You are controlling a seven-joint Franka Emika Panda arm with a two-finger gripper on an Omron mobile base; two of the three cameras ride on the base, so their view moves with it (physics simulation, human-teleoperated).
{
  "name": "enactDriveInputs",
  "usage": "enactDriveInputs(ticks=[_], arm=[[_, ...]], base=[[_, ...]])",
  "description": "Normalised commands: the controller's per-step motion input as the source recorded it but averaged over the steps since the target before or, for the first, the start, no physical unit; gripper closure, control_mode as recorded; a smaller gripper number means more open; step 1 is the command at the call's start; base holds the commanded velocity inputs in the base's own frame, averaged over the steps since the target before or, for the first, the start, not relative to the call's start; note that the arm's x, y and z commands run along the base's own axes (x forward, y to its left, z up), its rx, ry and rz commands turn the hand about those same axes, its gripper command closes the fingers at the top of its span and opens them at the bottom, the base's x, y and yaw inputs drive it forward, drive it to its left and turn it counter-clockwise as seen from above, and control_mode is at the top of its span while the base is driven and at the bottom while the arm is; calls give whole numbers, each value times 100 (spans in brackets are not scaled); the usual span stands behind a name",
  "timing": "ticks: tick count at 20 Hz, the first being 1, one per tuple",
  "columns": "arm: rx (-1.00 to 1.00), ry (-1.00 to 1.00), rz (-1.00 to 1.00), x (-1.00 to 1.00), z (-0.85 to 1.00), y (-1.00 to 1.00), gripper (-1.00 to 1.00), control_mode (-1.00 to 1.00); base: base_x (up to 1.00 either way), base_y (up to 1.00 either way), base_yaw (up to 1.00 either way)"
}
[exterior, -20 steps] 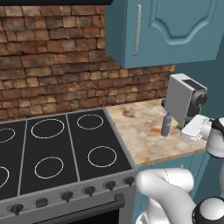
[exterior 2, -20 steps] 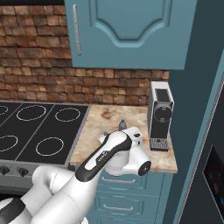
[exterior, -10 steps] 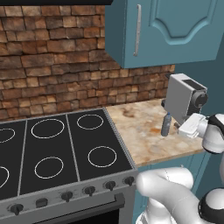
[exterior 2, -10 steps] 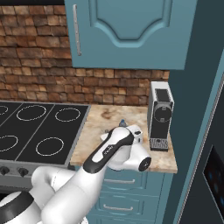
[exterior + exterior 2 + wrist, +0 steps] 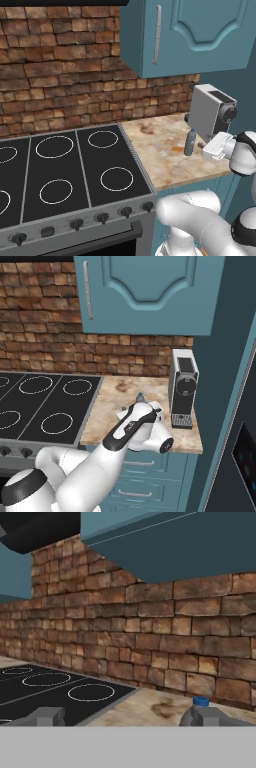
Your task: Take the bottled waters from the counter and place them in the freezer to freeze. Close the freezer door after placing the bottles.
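A grey-blue bottled water [image 5: 190,142] with a dark blue cap stands upright on the marbled counter [image 5: 160,150], near its right end. My gripper [image 5: 209,148] hovers just right of it at about bottle height, apart from it. In the hand view the gripper [image 5: 127,717] is open with nothing between the fingers. The bottle's blue cap [image 5: 200,701] peeks up just behind the right fingertip [image 5: 207,716]. In the right base view my arm covers most of the bottle, leaving only its cap [image 5: 140,397]. The dark slate freezer [image 5: 227,356] rises right of the counter.
A grey coffee machine [image 5: 210,111] stands close behind the gripper at the counter's right end. The black stove top [image 5: 65,170] with white rings lies to the left. Teal wall cupboards [image 5: 190,35] hang overhead, in front of a brick wall [image 5: 150,642].
The arm's forearm has shifted slightly to the right in the right base view. The hand stays beside the bottle with the jaws open, and the bottle has not moved.
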Motion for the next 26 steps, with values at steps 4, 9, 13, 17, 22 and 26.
enactDriveInputs(ticks=[4, 9, 13, 17, 22, 26], arm=[[0, 1, 0, 15, 0, -9, -100, -100], [0, 3, 0, 20, -1, -6, -100, -100], [0, 5, -1, 24, -14, -8, -100, -100], [0, 4, -4, 23, -21, -5, -100, -100], [0, 4, -5, 21, -20, -11, -100, -100], [0, 1, -3, 16, -17, -9, -100, -100]], base=[[0, 0, 0], [0, 0, 0], [0, 0, 0], [0, 0, 0], [0, 0, 0], [0, 0, 0]])
